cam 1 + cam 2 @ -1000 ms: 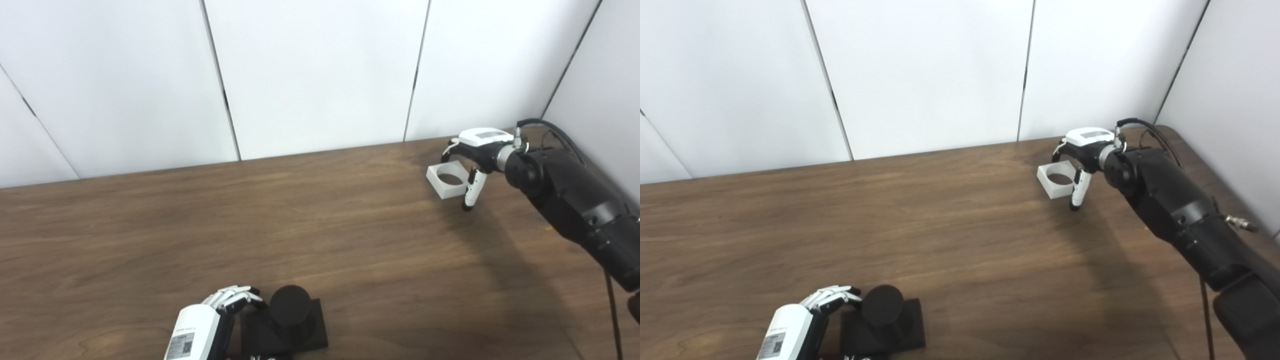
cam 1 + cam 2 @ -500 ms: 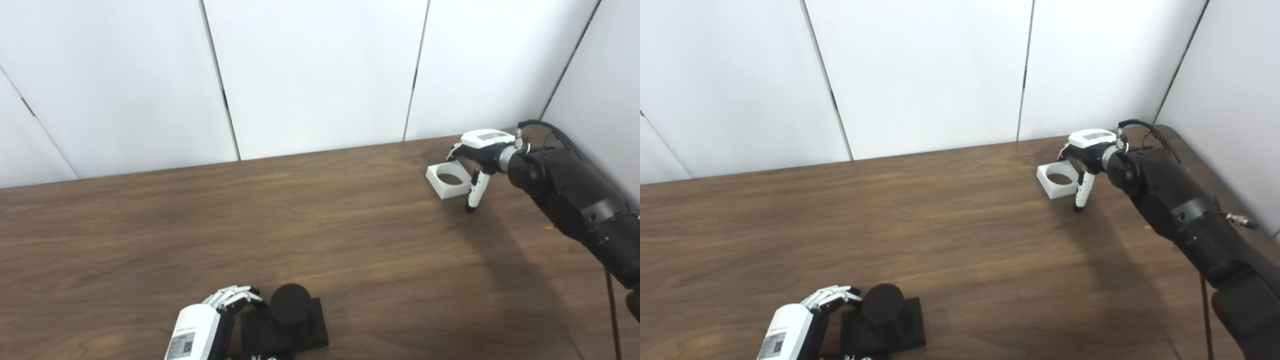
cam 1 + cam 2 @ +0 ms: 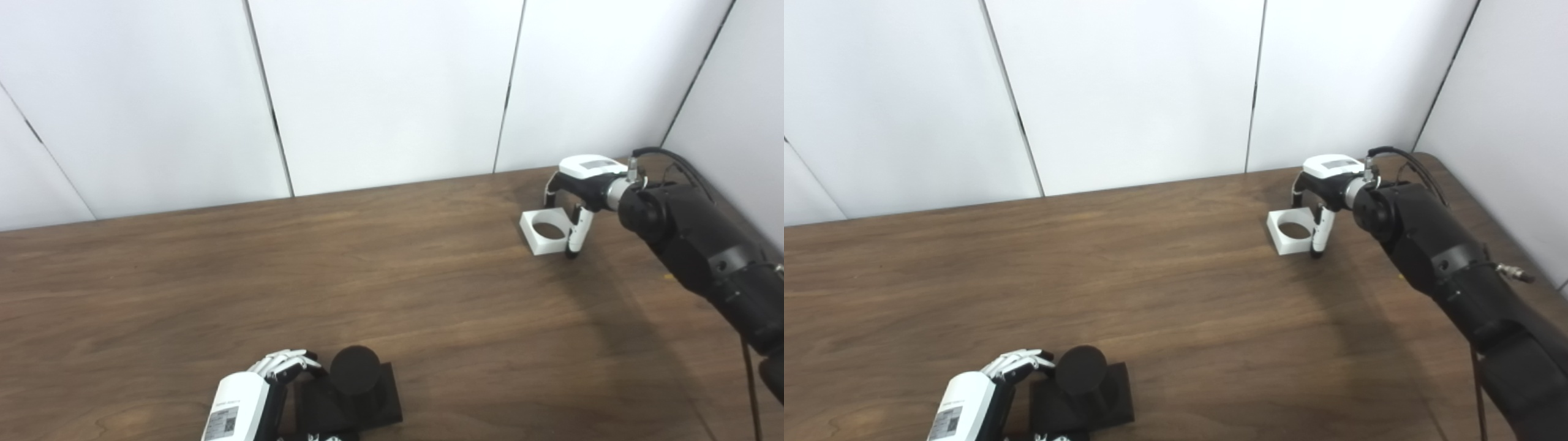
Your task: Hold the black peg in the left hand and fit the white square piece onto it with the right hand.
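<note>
Over the white square piece (image 3: 544,231), right hand (image 3: 579,184) arches, fingers (image 3: 574,231) down

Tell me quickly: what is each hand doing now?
Left hand: at the black peg; grip cannot be told.
Right hand: closing around the white square piece; grip unclear.

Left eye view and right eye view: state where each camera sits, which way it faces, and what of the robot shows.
Left eye view: head camera, looking down at the table; left robot hand by the black peg, right robot hand at the white square piece.
Right eye view: head camera set slightly rightward, facing likewise; more of the right arm shows.
Shared: both hands, peg, piece.
</note>
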Robot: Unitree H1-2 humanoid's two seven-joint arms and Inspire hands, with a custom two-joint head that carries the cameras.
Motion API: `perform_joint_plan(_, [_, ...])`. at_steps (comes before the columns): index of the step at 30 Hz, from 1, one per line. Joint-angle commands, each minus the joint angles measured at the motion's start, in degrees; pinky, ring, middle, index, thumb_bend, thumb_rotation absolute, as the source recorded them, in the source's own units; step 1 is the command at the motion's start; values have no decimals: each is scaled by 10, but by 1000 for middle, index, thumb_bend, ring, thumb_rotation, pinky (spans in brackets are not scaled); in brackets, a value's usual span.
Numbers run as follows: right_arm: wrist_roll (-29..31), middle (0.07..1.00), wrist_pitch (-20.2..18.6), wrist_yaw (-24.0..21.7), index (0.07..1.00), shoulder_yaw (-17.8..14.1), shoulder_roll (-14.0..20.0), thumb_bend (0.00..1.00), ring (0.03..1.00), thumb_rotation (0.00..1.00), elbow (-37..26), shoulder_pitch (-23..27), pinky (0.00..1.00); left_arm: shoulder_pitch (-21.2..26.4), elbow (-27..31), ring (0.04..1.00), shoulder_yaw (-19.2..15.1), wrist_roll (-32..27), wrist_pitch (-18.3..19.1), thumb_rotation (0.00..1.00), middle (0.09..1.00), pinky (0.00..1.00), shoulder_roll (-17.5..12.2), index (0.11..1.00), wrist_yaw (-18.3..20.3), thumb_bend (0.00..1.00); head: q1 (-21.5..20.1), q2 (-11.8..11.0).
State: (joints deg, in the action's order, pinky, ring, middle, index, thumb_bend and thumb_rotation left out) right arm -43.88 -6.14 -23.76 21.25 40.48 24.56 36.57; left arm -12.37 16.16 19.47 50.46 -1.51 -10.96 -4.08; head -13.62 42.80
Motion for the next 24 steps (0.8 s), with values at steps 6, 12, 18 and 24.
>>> perform_joint_plan(6, [-5,796,12,26,485,-8,12,521,904,125,-14,15,867,-7,-3,783,7,-5,2,43,744,691,1,487,21,514,1,1])
perform_joint_plan(12, [-1,788,8,16,484,-15,18,520,905,122,-48,8,873,-4,-8,781,8,-4,1,43,743,688,2,487,19,513,6,2])
perform_joint_plan(18, [7,785,-3,-46,485,-23,37,521,909,124,-160,-3,871,1,-13,777,12,0,3,42,740,687,7,487,18,514,23,5])
perform_joint_plan(24, [34,780,-15,-122,485,-46,44,521,912,125,-325,-20,847,4,-12,781,15,3,14,44,743,683,14,487,23,513,30,9])
